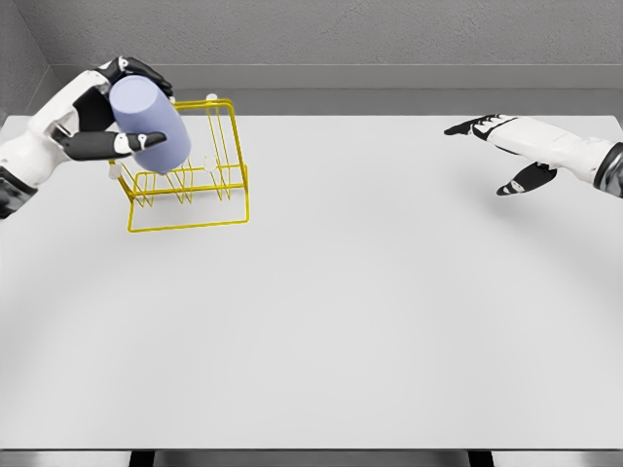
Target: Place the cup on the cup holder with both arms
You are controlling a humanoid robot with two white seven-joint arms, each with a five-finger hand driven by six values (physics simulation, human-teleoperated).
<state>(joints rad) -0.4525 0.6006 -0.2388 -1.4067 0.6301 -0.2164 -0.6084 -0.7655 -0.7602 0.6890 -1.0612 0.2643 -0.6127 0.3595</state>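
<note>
Head view: left hand [102, 122] grips lavender cup [149, 125], tilted, over yellow wire cup holder [190, 195], left end. Not yet seated on a peg; lowering and release remain. Right hand [516, 146] spread, empty, far right above table [370, 321].

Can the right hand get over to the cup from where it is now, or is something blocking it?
Probably not easily. The right hand hovers open at the table's far right, while the lavender cup is gripped by the left hand above the yellow wire holder at far left. Nothing lies between; the span alone looks doubtful.
</note>
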